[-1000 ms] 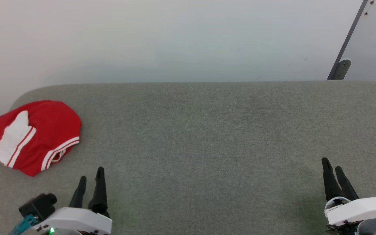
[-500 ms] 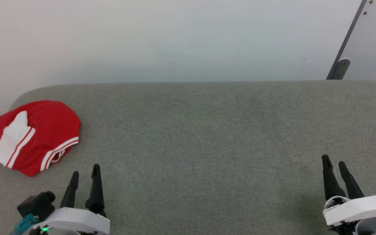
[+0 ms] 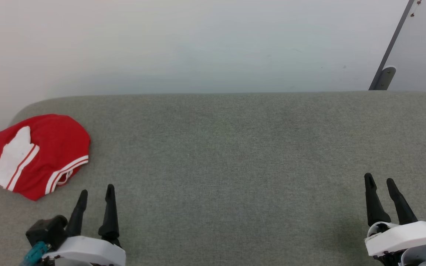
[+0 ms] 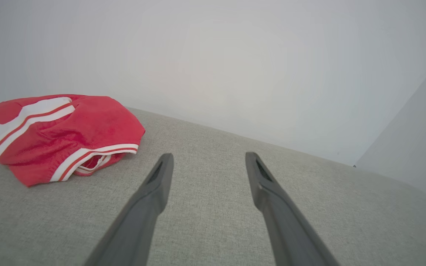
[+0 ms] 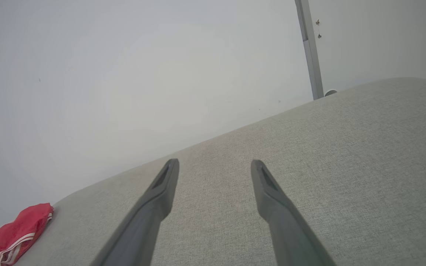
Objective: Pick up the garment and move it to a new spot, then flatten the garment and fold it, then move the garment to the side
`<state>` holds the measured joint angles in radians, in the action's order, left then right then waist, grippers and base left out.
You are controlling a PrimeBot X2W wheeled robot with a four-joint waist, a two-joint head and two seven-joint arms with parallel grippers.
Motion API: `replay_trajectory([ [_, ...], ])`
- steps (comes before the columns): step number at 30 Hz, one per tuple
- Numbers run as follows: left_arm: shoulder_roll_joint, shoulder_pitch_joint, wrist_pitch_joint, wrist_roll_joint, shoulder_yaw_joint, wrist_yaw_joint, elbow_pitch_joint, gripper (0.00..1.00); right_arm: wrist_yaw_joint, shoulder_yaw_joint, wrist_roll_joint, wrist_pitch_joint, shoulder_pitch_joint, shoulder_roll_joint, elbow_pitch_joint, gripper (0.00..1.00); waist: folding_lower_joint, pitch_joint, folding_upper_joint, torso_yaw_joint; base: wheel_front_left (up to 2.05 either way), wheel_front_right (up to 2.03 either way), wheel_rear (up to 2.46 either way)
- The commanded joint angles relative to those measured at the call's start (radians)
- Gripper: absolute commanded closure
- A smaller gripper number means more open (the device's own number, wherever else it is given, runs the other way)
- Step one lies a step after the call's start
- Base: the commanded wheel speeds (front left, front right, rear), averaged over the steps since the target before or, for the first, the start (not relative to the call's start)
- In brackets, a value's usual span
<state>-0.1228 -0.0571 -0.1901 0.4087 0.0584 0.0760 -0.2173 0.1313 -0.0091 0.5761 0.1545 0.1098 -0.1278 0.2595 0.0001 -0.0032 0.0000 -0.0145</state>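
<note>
The garment (image 3: 56,146) lies as a compact folded red bundle, with a white sleeve patch and red-and-white striped trim, at the far left edge of the grey fabric surface (image 3: 227,155). It also appears in the left wrist view as the garment (image 4: 98,122) and in the right wrist view as the garment (image 5: 17,227). My left gripper (image 3: 97,189) hovers open just to its near right, apart from it, with nothing between its fingers (image 4: 154,192). My right gripper (image 3: 379,178) stands open and empty at the lower right, far from the cloth.
A pale wall (image 3: 198,44) rises behind the surface's far edge. A thin grey post (image 3: 390,51) leans at the back right. The surface rounds off at its far left corner, near the bundle.
My left gripper has drifted slightly left and its fingers have tipped up slightly higher in the head view. The right gripper has shifted only a little. The garment lies still.
</note>
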Motion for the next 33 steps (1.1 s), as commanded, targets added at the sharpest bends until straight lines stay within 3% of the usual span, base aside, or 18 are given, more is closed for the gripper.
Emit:
replay_trajectory([
  [1, 0.000, -0.012, -0.007, -0.022, 0.002, 0.003, 0.005, 0.00, -0.001, 0.003, -0.020, 0.007, 0.014, -0.008, -0.009, 0.00, 0.0000, 0.000, 0.0000, 0.000, 0.00, 0.00, 0.00],
  [33, 0.004, -0.010, -0.069, -0.251, 0.008, 0.049, 0.002, 0.00, -0.001, 0.019, -0.244, 0.073, 0.016, -0.023, -0.017, 0.00, -0.0001, -0.003, 0.0000, -0.006, 0.00, 0.00, 0.00],
])
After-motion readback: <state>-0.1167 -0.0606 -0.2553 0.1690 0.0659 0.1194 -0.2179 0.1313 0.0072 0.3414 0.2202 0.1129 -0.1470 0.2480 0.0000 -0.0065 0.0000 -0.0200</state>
